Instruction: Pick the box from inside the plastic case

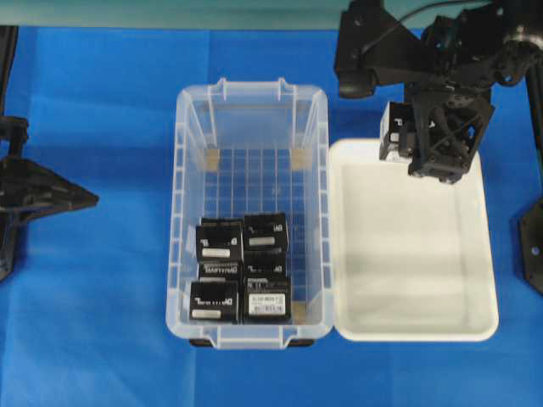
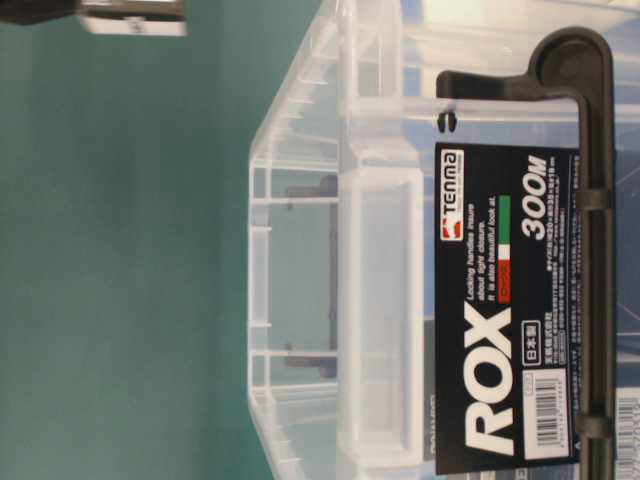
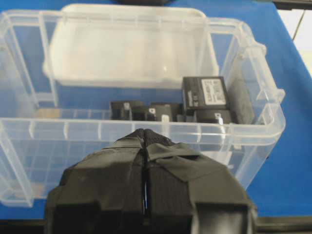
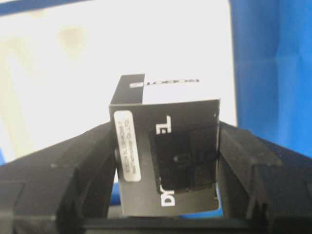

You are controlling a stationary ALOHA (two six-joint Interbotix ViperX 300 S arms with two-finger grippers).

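Overhead exterior view: my right pincer (image 1: 413, 140) hangs over the far corner of the white tray (image 1: 475, 318), gripping the box (image 1: 395, 131), clear of the plastic case (image 1: 188, 110). Several other black boxes (image 1: 242, 270) sit clustered at the case's near end on the blue table (image 1: 93, 322). Table-level view: the case's clear wall and its black label (image 2: 500, 300) fill much of the picture. Left wrist view: my left pincer (image 3: 145, 161) is pressed together, holding nothing, outside the case. Right wrist view: the box is clamped between my fingers (image 4: 92, 156), over the tray.
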